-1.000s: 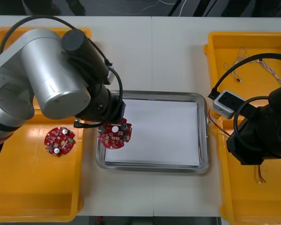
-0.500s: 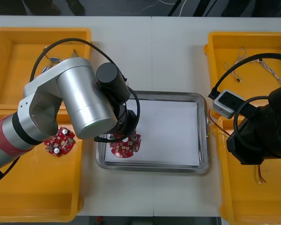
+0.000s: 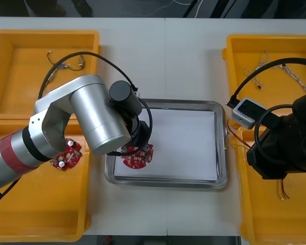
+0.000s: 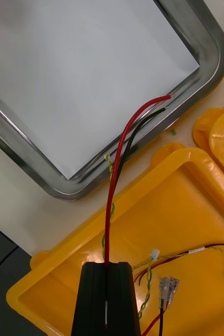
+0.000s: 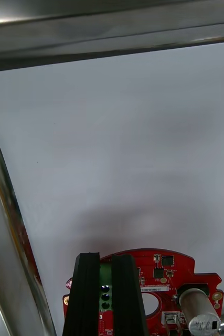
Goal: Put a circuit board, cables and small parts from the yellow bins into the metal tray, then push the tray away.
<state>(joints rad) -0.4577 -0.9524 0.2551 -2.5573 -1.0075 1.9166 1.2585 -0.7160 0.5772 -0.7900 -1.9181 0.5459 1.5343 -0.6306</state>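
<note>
In the left wrist view my left gripper [image 5: 106, 262] is shut on the green block of a round red circuit board [image 5: 164, 286], low over the white inside of the metal tray [image 5: 17, 252]. From the front, that board [image 3: 137, 158] sits in the tray's [image 3: 220, 148] near left corner under the left arm. My right gripper [image 4: 106, 268] is shut on a red and black cable [image 4: 123, 152] above the near right bin [image 4: 195, 194]. The cable's free ends reach the tray's rim [image 4: 206, 68].
A second circuit board [image 3: 66, 156] lies in the near left yellow bin [image 3: 35, 209]. The far left bin [image 3: 20, 66] holds a cable [image 3: 66, 62]. Thin cables [image 3: 275, 64] lie in the far right bin [image 3: 234, 46]. More wires [image 4: 195, 253] lie under my right gripper.
My left arm carried the circuit board from the tray's left rim rightward into the tray and lower toward its floor. The right arm stayed still.
</note>
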